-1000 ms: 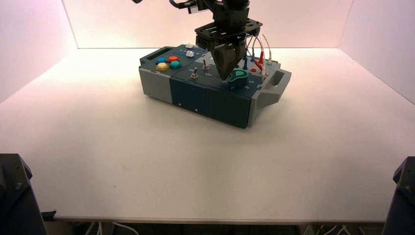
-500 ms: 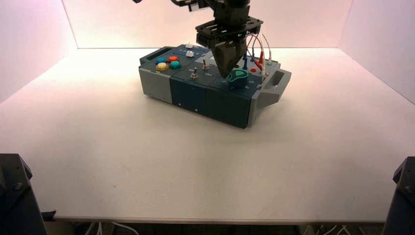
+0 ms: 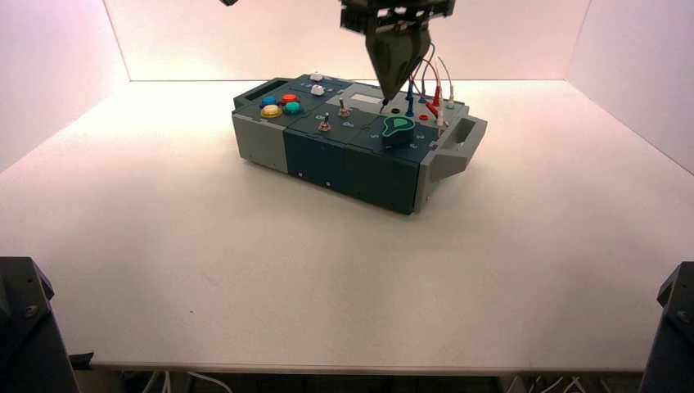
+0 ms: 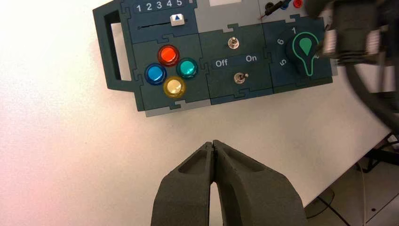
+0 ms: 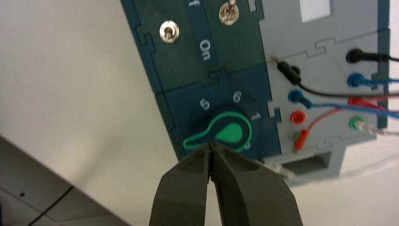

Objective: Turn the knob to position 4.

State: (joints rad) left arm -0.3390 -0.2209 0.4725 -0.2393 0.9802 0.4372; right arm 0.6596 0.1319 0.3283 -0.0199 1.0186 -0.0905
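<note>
the right gripper [image 3: 385,101], its black fingers together, hangs over the box, apart from the green teardrop-shaped rotary knob [image 3: 398,126] on the near right part of the grey and dark-teal box [image 3: 353,170]. the knob's pointed tip faces the box's near long edge; the number there is hidden. the left gripper [image 4: 213,142], closed too, waits left of the right one.
</note>
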